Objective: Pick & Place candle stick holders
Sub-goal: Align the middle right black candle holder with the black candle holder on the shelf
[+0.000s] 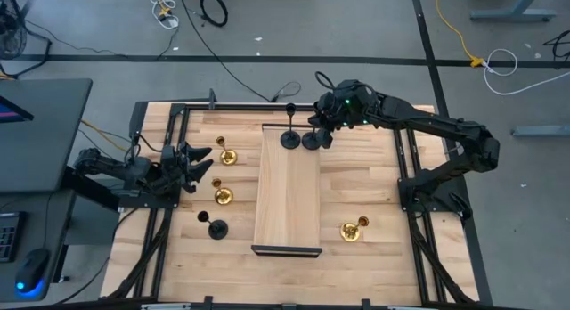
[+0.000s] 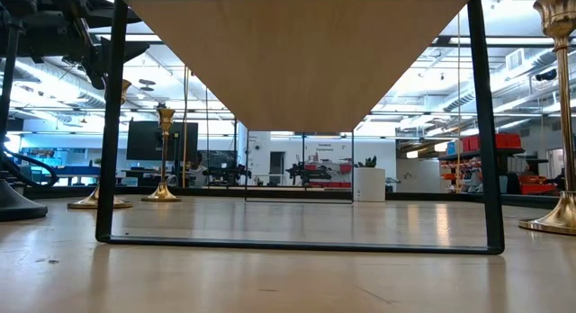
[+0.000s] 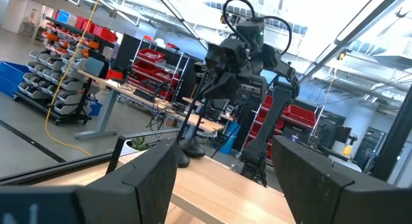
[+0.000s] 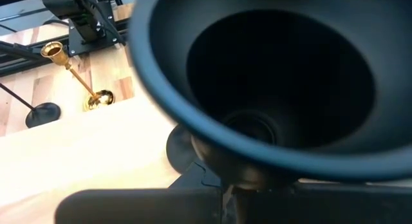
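Observation:
A black candle stick holder (image 1: 312,139) stands at the far right corner of the raised wooden board (image 1: 287,203), with my right gripper (image 1: 324,132) shut on it. Its cup (image 4: 270,82) fills the right wrist view. A second black holder (image 1: 290,136) stands on the board's far end. A third black holder (image 1: 216,228) and two brass ones (image 1: 228,155) (image 1: 223,196) stand on the table left of the board. A third brass holder (image 1: 352,230) stands right of it. My left gripper (image 1: 200,163) is open and empty beside the left brass holders. My right gripper holds the black holder by its thin stem (image 4: 239,197) just under the cup, pinched between the two fingers (image 4: 141,208). The holder stands upright, its round base (image 4: 183,147) low over the board. I cannot tell whether the base touches the board.
The board stands on a black metal frame (image 2: 112,124) above the table. The table has black rails along its edges (image 1: 223,105). A white pot with a green plant (image 2: 369,183) shows far behind in the low view. My right arm (image 3: 248,56) shows in the left wrist view.

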Available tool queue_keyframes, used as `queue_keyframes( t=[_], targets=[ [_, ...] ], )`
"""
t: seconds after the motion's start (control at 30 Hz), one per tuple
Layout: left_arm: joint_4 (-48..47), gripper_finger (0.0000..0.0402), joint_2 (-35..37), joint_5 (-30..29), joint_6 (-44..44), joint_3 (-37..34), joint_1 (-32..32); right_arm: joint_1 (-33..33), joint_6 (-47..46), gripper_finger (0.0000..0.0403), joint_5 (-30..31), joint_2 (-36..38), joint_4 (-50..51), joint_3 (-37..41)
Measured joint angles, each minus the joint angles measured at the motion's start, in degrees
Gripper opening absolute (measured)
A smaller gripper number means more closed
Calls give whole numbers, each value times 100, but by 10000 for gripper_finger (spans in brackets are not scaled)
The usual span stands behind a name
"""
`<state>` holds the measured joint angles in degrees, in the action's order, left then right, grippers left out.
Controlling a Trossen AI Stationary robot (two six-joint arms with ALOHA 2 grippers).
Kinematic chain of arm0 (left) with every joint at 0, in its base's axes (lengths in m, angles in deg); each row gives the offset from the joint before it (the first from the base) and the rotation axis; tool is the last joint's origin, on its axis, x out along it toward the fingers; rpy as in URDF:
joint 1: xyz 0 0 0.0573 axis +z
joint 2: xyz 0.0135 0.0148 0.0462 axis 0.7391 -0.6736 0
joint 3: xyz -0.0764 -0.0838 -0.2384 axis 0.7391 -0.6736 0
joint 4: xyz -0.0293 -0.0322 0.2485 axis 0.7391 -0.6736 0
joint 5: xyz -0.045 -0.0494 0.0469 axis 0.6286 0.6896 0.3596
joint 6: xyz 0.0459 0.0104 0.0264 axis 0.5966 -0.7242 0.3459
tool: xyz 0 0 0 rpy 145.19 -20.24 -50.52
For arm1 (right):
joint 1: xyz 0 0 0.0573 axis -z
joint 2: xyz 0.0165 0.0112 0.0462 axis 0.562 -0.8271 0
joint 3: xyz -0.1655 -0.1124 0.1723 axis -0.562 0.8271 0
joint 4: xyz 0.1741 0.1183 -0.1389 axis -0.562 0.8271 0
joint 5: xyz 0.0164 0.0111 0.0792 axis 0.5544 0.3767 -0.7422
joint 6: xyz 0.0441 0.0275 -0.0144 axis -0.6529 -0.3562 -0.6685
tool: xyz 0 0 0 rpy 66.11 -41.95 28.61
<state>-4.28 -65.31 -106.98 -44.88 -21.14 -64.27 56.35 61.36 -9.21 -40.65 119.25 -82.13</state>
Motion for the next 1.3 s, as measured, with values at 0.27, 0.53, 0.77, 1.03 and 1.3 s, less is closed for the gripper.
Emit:
queue_keyframes(
  t=[0.27, 0.53, 0.77, 1.03, 1.3],
  targets=[
    [0, 252, 0, 0, 0, 0, 2, 0, 2, 4, 4, -23, -76, 0],
    [-1, 252, 2, 1, -2, 0, 2, 35, 61, 4, -13, -210, -192, -4],
    [-1, 252, 2, 2, -2, 0, 1, 35, 48, 5, -11, -207, -161, -4],
    [0, 252, 2, 2, -2, 0, 0, 35, 33, 33, -77, -222, 17, 18],
    [0, 252, 2, 1, -2, 0, 0, 35, 0, 58, -144, -223, 104, 17]
  ],
)
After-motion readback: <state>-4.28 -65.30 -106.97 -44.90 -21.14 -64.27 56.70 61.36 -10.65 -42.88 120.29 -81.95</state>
